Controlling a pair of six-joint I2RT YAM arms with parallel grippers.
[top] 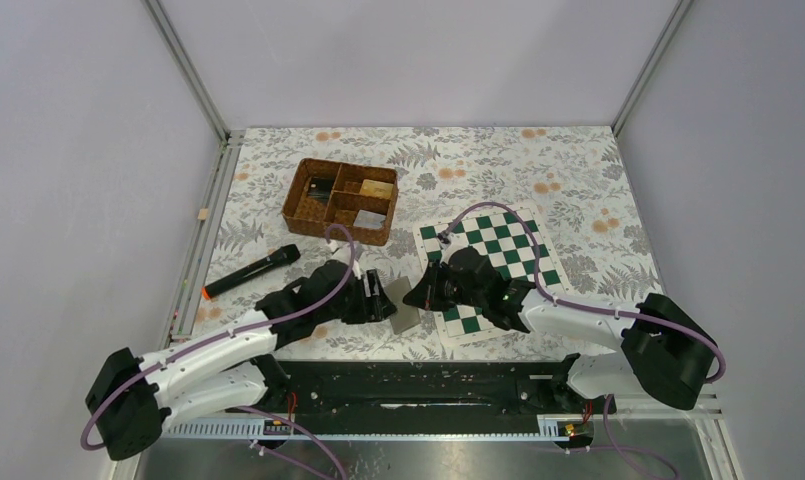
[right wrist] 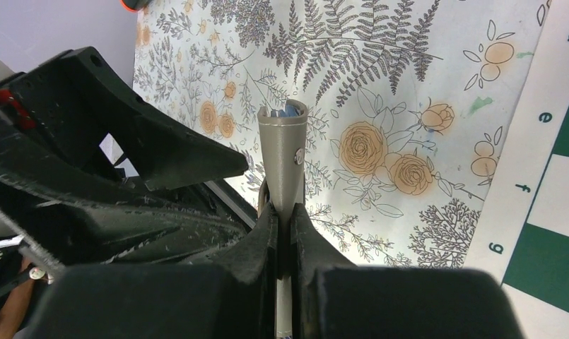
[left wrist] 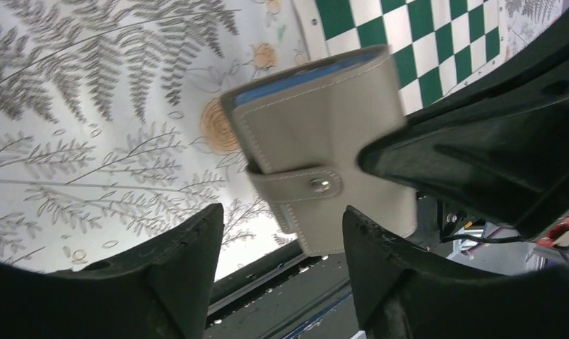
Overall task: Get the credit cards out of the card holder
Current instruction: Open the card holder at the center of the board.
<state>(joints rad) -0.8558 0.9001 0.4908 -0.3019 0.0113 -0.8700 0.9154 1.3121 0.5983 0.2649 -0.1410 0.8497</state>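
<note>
Right gripper (right wrist: 284,220) jaws pinched tight on the card holder (right wrist: 283,155) (strap snapped shut), held edgewise. Left gripper (left wrist: 281,212) jaws spread wide, empty; card holder just beyond their tips.

Both arms reach inward. The left gripper (left wrist: 281,217) has its jaws spread wide. The right gripper (right wrist: 283,214) is clamped (fingers nearly touching) on the card holder (right wrist: 283,152).

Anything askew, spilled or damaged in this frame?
Nothing spilled or damaged. The chessboard mat lies skewed to the edge of the table. The card holder, strap snapped shut, is held on edge in the right gripper; the left gripper is open close by.
</note>
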